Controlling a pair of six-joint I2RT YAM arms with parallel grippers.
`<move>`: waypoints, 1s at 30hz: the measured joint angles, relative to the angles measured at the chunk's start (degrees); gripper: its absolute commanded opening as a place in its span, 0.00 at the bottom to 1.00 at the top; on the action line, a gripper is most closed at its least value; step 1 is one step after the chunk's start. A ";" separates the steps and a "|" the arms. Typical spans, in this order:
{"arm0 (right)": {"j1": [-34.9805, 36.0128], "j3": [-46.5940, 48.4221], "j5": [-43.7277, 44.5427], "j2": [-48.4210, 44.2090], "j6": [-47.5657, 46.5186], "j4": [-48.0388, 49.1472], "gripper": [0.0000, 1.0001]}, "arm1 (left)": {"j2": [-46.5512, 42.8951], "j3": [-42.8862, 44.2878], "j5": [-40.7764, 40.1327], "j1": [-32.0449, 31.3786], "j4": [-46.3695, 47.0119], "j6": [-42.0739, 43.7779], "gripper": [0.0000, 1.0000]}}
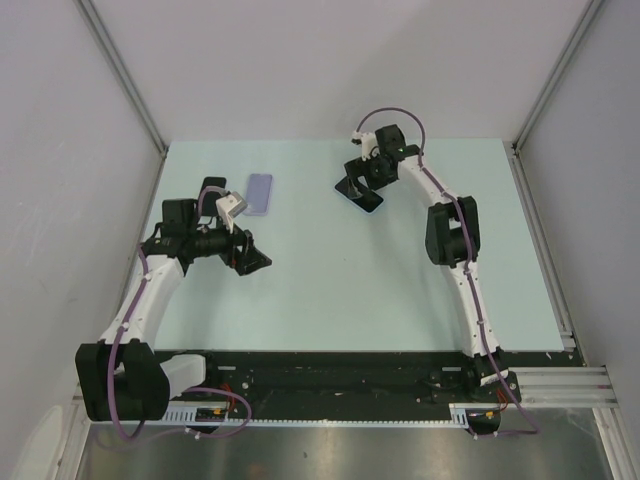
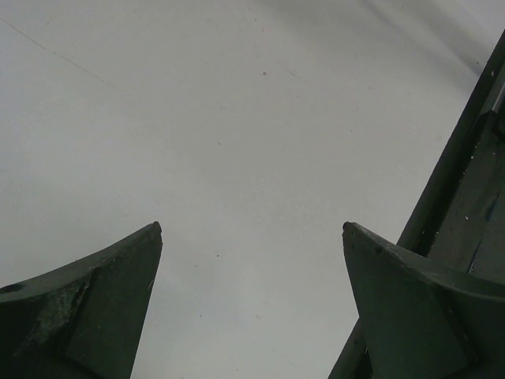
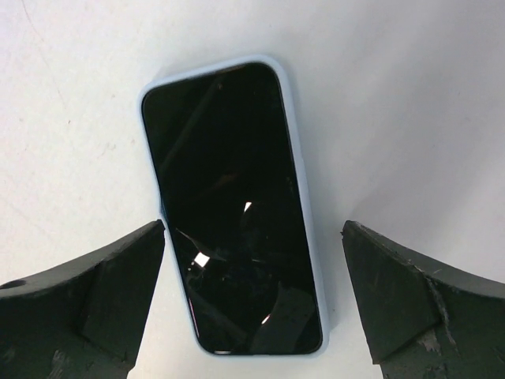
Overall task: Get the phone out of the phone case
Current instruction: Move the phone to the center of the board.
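The left end effector (image 2: pixel 252 227) hovers spread wide over the counter (image 1: pixel 350 290), near a lavender slab (image 1: pixel 259 193) (unidentifiable). Farther off, the right end effector (image 3: pixel 253 225), jaws apart and empty, straddles the phone (image 3: pixel 233 205), which lies screen-up, seemingly inside its pale blue case (image 3: pixel 207 71). Next comes gripping the case edges and prying a corner free.

The phone (image 3: pixel 233 213) shows a glossy black screen and smooth pale-blue rim on a matt table (image 3: pixel 410 95).
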 measured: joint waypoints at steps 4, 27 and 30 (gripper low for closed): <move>-0.31 -2.47 -1.62 -1.44 -0.59 0.11 1.00 | 0.00 0.00 0.02 0.00 -0.02 0.02 1.00; 3.28 -3.76 6.93 -2.38 -13.25 -3.85 0.57 | 0.02 0.00 0.04 0.00 0.00 0.00 1.00; 3.30 -5.70 6.54 -3.39 -15.04 -2.95 0.56 | 0.02 0.00 0.04 0.00 0.00 0.00 1.00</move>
